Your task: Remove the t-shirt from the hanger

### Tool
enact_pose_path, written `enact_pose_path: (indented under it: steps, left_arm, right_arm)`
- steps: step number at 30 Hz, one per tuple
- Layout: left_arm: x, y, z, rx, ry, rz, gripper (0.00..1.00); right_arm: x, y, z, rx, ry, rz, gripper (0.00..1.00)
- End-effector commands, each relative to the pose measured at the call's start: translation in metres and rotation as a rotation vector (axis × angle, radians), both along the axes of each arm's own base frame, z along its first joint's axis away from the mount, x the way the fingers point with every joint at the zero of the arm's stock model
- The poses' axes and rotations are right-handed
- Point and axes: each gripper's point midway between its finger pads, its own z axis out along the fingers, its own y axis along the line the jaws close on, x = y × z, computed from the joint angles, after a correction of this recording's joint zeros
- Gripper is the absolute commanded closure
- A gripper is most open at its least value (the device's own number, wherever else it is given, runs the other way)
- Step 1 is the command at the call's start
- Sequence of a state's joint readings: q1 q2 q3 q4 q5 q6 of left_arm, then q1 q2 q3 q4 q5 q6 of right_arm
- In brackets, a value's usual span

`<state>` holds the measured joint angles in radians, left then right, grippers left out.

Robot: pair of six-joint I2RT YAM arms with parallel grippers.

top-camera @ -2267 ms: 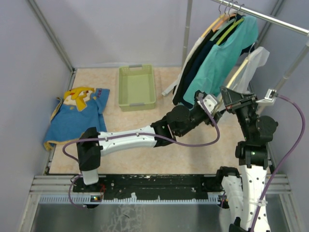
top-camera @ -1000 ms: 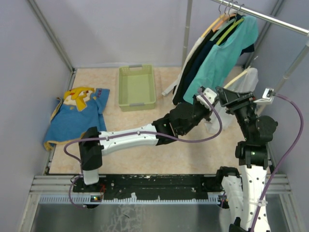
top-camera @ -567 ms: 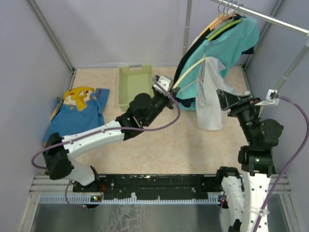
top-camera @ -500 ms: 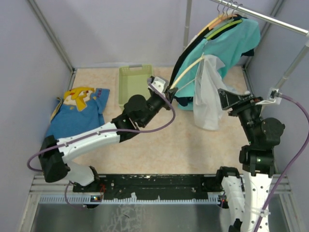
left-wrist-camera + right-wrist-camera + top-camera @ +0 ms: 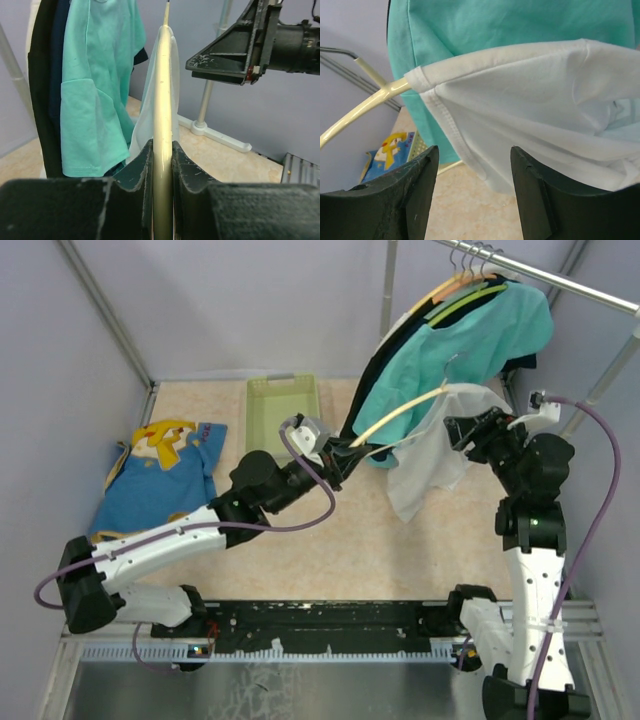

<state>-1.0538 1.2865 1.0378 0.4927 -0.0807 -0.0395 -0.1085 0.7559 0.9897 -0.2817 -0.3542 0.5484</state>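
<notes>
The left gripper (image 5: 162,150) is squeezed tight on the thin cream hanger (image 5: 163,95), which pokes straight out ahead of its jaws. The white t-shirt (image 5: 530,100) hangs off the far tip. The right gripper (image 5: 472,160) is open and holds nothing; the shirt is just ahead of its jaws. The shirt looks soft, light and floppy. I think its thick hem is a good place to pinch.
</notes>
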Motion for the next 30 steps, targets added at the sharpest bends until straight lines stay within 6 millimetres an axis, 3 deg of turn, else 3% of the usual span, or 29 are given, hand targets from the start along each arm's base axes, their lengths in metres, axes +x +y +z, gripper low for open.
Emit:
enact_pose_path:
  steps: [1, 10, 14, 17, 21, 22, 30]
  left_arm:
    - [-0.028, 0.017, 0.056, -0.143, -0.074, -0.089, 1.00]
    - [-0.045, 0.026, 0.063, -0.147, -0.079, -0.147, 1.00]
    - [-0.052, 0.026, 0.063, -0.140, -0.076, -0.180, 1.00]
    - [-0.054, 0.029, 0.060, -0.131, -0.064, -0.184, 1.00]
    - [-0.051, 0.035, 0.056, -0.133, -0.041, -0.155, 1.00]
    - [-0.049, 0.038, 0.056, -0.137, -0.034, -0.136, 1.00]
    - [-0.017, 0.077, 0.060, -0.159, -0.013, 0.075, 1.00]
  right_arm:
    - [-0.002, -0.006, 0.032, -0.091, -0.096, -0.023, 0.40]
    - [0.009, -0.011, 0.034, -0.121, -0.109, -0.045, 0.35]
    - [0.012, -0.012, 0.044, -0.123, -0.145, -0.047, 0.38]
    - [0.013, -0.013, 0.052, -0.123, -0.177, -0.055, 0.53]
    - [0.016, -0.015, 0.053, -0.115, -0.182, -0.068, 0.96]
    - [0.015, -0.015, 0.052, -0.114, -0.181, -0.070, 1.00]
    - [-0.003, -0.030, 0.053, -0.118, -0.196, -0.170, 1.00]
